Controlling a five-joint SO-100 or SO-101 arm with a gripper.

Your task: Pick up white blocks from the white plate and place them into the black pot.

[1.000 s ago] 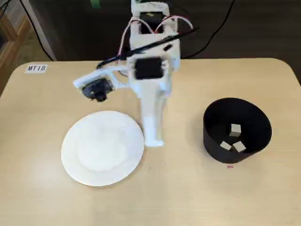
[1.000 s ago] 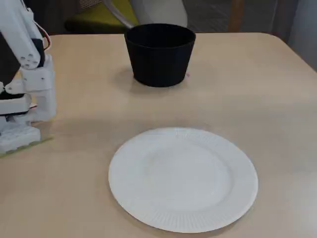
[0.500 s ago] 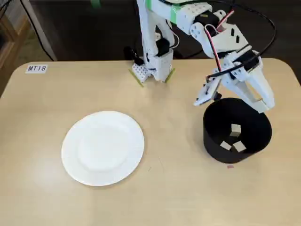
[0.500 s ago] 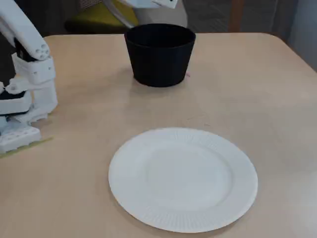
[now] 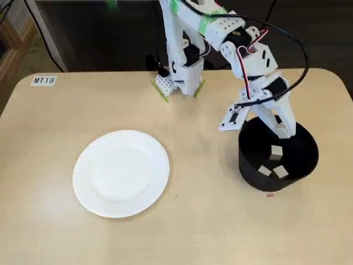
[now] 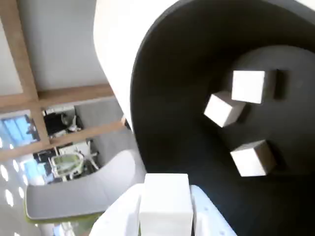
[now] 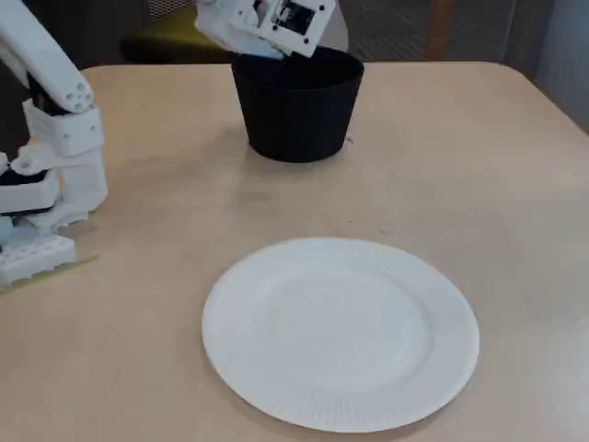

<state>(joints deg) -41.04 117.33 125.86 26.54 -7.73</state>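
The arm reaches out from its base and bends steeply down, so the tool (image 5: pixel 278 128) hangs over the rim of the black pot (image 5: pixel 300 160), tilted into its opening. In the wrist view the tool (image 6: pixel 165 216) is clamped on one white block (image 6: pixel 165 199), with three more white blocks (image 6: pixel 249 86) lying loose on the pot (image 6: pixel 172 98) floor below and ahead of it. The white plate (image 5: pixel 121 173) sits bare on the table (image 5: pixel 209 221), well apart from the tool.
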